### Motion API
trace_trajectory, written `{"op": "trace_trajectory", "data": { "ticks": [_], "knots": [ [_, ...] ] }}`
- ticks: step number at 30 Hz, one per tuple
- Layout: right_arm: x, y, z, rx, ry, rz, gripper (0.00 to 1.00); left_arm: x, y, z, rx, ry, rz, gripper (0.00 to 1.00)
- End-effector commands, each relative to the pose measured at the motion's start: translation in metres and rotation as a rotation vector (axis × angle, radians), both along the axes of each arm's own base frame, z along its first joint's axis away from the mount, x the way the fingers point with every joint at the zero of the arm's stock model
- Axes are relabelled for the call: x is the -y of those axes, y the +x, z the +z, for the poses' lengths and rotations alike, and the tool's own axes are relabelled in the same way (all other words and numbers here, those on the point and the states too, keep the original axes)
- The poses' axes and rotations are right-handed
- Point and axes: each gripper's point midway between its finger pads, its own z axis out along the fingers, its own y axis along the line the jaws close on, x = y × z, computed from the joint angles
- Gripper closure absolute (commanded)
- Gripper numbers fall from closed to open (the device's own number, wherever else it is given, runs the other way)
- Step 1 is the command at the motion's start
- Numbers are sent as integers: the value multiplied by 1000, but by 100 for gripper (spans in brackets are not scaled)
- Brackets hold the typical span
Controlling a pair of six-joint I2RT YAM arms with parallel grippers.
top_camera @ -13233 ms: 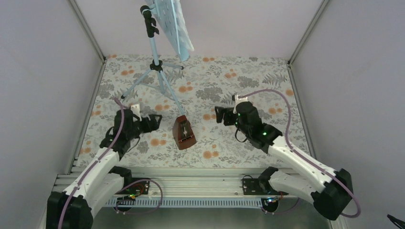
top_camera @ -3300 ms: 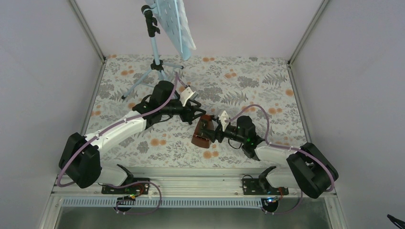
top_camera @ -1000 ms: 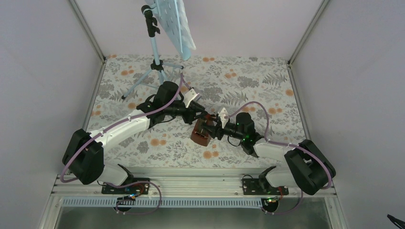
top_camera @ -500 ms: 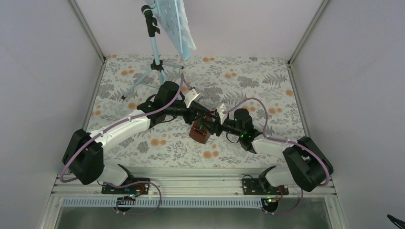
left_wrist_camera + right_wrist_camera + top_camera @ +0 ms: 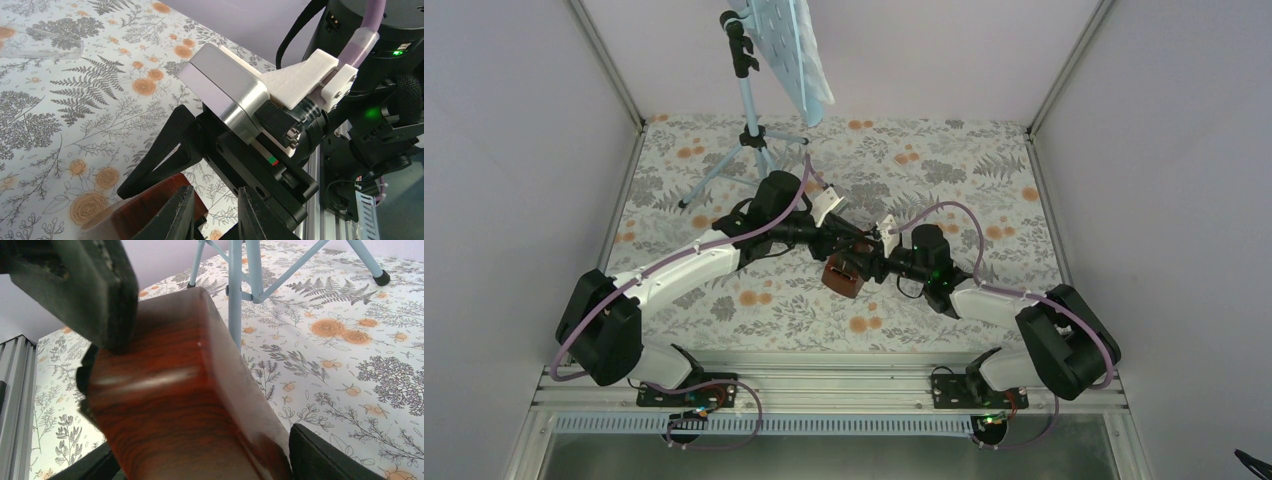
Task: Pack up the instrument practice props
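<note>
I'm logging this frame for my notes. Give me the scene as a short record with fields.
metronome: between both grippers, tilted
right gripper: part open around metronome, one finger on each side
left gripper: at metronome's far end, grip unclear
stand: upright, far left corner, no gripper on it
</note>
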Motion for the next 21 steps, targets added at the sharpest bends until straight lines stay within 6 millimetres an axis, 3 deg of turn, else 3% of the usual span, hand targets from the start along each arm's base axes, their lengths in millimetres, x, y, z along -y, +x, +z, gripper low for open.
{"op": "trace_trajectory", "data": {
  "ticks": [1,21],
  "knots": [
    [5,14,4,0,2,-55,31,3,-2,2,5,3,-20,75],
    [4,18,11,12,5,-65,21,1,1,5,23,6,6,75]
  ]
}}
